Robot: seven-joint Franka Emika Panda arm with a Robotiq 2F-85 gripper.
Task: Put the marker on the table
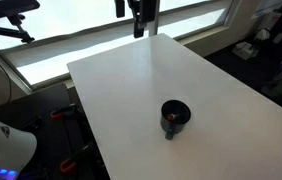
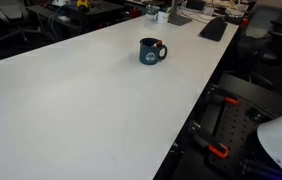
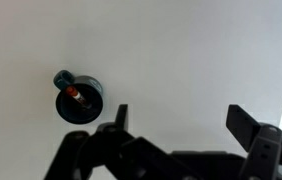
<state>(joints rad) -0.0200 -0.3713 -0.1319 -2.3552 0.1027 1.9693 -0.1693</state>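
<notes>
The marker (image 3: 73,96) shows red and stands inside the round black cup (image 3: 77,98) in the wrist view, to the left of my gripper. The cup also stands on the white table in both exterior views (image 1: 174,117) (image 2: 152,50); a hint of red shows in it (image 1: 168,119). My gripper (image 3: 181,120) is open and empty, high above the white table (image 3: 181,50), well apart from the cup. In an exterior view the gripper (image 1: 139,18) hangs above the table's far edge.
The table (image 1: 131,80) (image 2: 71,100) ends close on the wrist view's right side. Chairs lie beyond the far end, a keyboard and desk clutter (image 2: 213,28) on it. Windows run behind the table. The robot base (image 2: 281,140) sits beside the table's edge.
</notes>
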